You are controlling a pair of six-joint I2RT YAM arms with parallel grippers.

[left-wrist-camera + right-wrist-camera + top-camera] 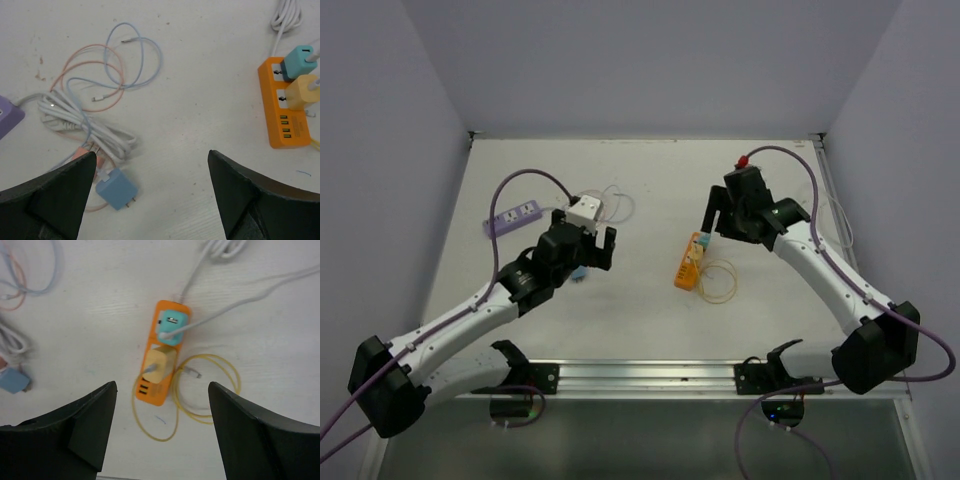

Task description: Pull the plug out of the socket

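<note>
My right tool (pixel 161 385) hangs spread over the orange power strip (pixel 156 399) at mid-frame, whose light, stiff yellow plug (pixel 159 365) I judge best pinched by its smooth flat sides, low down.

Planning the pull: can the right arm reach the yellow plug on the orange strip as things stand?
Probably yes. The right tool hangs open above the yellow plug, nothing covering it; the teal plug close beside it leaves little finger room.
</note>
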